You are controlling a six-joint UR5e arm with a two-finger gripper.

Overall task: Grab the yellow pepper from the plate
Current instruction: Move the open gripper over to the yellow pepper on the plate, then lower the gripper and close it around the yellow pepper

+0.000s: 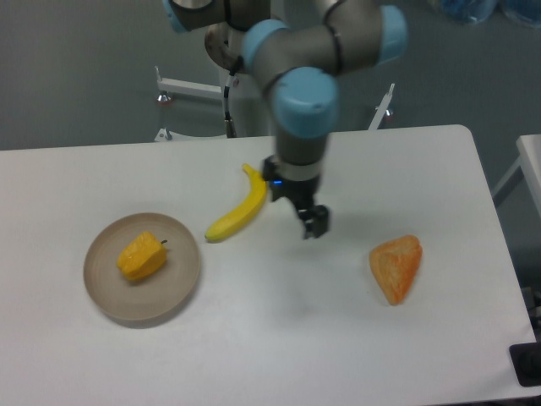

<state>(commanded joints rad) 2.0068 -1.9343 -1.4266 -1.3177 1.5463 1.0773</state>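
Right, from my seat I see the yellow pepper point(142, 256) lying on its side near the middle of the plate point(173, 298), its dark stem turned to the right; the dish sits at the left of the table point(279, 355), well apart from the gripper point(313, 224), which hangs above the bare middle, just beside the banana point(239, 209). The claw holds nothing, though I cannot tell how far its jaws stand apart from this angle; an orange wedge point(396, 266) lies off to the right, and the reach leftward is already under way.
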